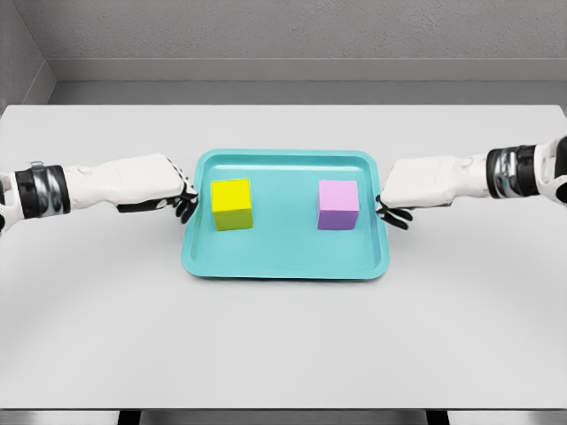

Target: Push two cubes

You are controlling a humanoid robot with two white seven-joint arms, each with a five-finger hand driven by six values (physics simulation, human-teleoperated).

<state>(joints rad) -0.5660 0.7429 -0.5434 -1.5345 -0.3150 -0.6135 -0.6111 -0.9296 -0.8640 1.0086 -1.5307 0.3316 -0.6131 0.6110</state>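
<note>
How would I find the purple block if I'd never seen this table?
Look at the teal plastic tray in the middle of the white table. Two cubes sit inside it, apart. The pale purple cube is the one nearer the right hand; the yellow cube is its only neighbour.

My table [283,345]: plain pale grey, evenly lit. Grey textured wall [292,27] behind its far edge, another wall [18,62] at left.

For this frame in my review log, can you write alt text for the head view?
A yellow cube and a pink cube sit apart on a teal tray on a white table. The left hand and right hand flank the tray's outer edges, holding nothing.
</note>
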